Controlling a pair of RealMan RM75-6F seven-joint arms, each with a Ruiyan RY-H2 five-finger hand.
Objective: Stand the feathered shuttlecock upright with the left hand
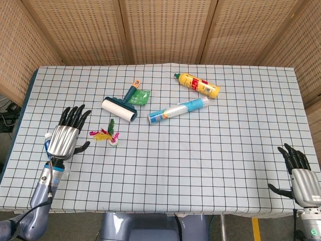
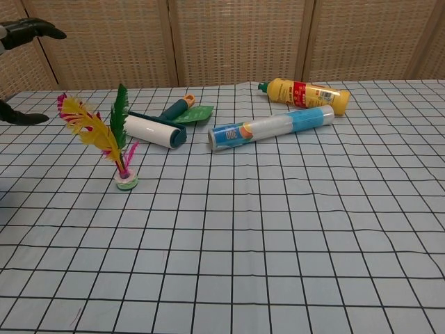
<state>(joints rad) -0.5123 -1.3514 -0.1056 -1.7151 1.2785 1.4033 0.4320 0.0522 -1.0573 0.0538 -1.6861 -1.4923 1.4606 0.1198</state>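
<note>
Shuttlecock (image 2: pixel 104 144) upright on your counter (image 1: pixel 200 150) — left hand (image 1: pixel 65 138) beside it, fingers spread, holding nothing, right hand (image 1: pixel 300 176) open too — counter's edge.

The head view looks steeply down over the whole table (image 1: pixel 200 165); the chest view sits low and close (facing the screen (image 2: pixel 236 38)), sharing the table's middle.

labels on yellow bottle (image 2: pixel 306 94), blue tube (image 2: pixel 271 128), none legible
</note>
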